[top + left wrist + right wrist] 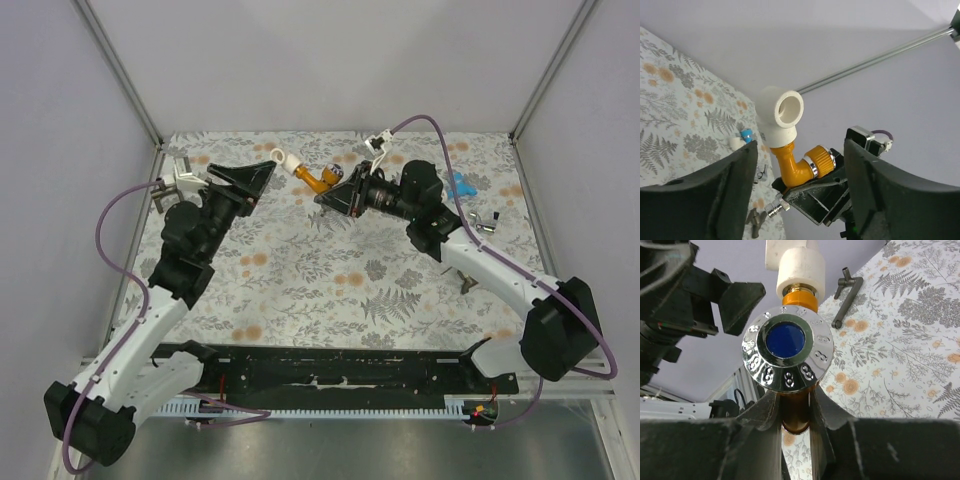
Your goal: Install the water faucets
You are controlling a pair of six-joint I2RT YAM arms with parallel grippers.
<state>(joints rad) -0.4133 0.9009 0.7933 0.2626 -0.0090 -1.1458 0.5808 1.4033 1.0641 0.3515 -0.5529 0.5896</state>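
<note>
An orange water faucet (pixel 316 179) with a white elbow fitting (pixel 286 159) on its end is held in the air over the far middle of the table. My right gripper (pixel 336 194) is shut on its orange body. In the right wrist view the faucet's chrome knob with a blue centre (pixel 788 355) faces the camera above the gripper (pixel 795 407), and the white fitting (pixel 800 267) is beyond it. My left gripper (pixel 258 185) is open and empty just left of the white fitting. In the left wrist view (pixel 800 192) the fitting (pixel 781 116) and orange faucet (pixel 801 167) lie ahead between its spread fingers.
A dark angled lever handle (pixel 467 283) lies beside the right arm, and another (pixel 847 292) lies on the floral cloth. A blue piece (pixel 460 183) and a small metal part (pixel 485 222) lie at the right. A black rack (pixel 340 375) spans the near edge.
</note>
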